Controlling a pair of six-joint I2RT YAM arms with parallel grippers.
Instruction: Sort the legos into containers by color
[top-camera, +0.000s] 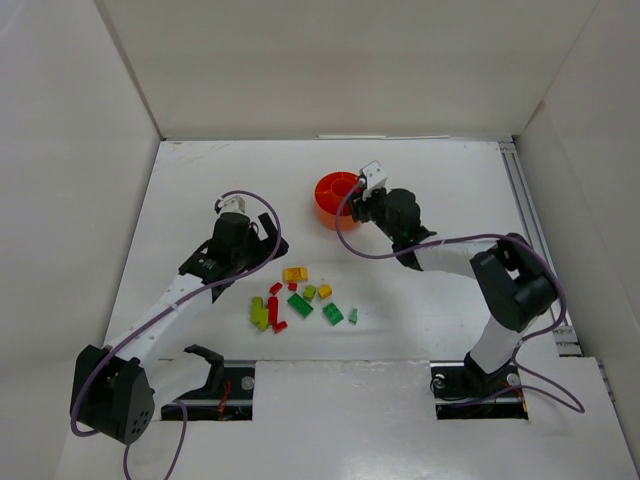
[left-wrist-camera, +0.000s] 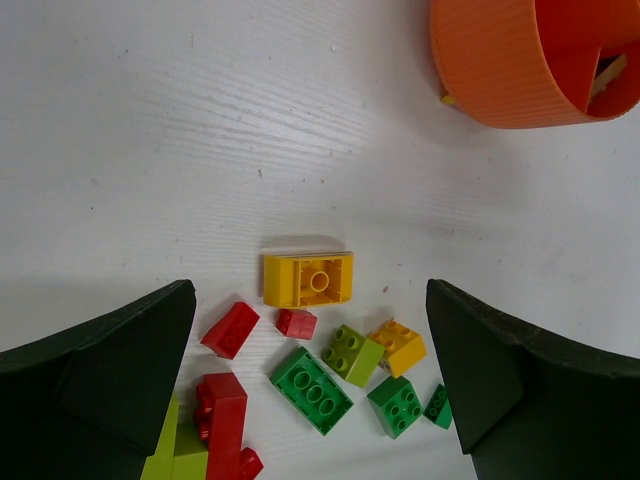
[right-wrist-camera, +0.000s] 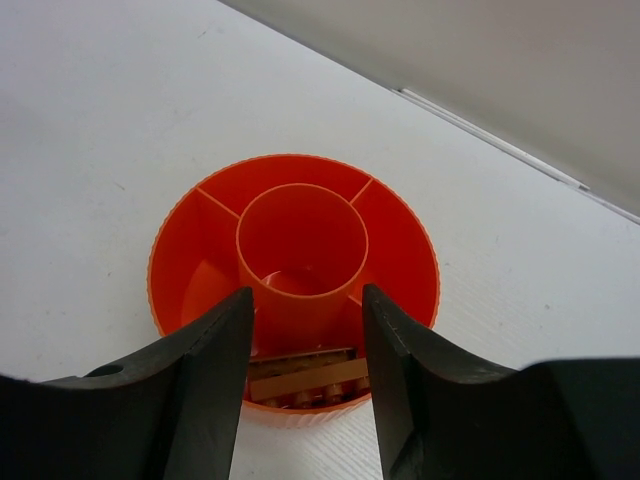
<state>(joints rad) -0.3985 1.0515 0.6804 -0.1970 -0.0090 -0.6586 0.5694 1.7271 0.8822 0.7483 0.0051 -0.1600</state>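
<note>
The legos (top-camera: 300, 300) lie in a loose cluster on the white table in front of the arms: red, green, lime and yellow bricks. My left gripper (top-camera: 272, 242) hovers over them, open and empty. In the left wrist view (left-wrist-camera: 310, 292) a yellow brick (left-wrist-camera: 308, 278), a flat green brick (left-wrist-camera: 311, 390), a lime brick (left-wrist-camera: 352, 354) and red bricks (left-wrist-camera: 230, 328) lie between its fingers. The orange dish (top-camera: 324, 190) stands farther back. My right gripper (right-wrist-camera: 306, 295) is above its near edge, open, with a brown brick (right-wrist-camera: 305, 378) lying in the near compartment between its fingers.
White walls enclose the table on the left, back and right. A metal rail (top-camera: 520, 200) runs along the right side. The dish (left-wrist-camera: 500, 70) shows at the top right of the left wrist view. Cables loop from both wrists.
</note>
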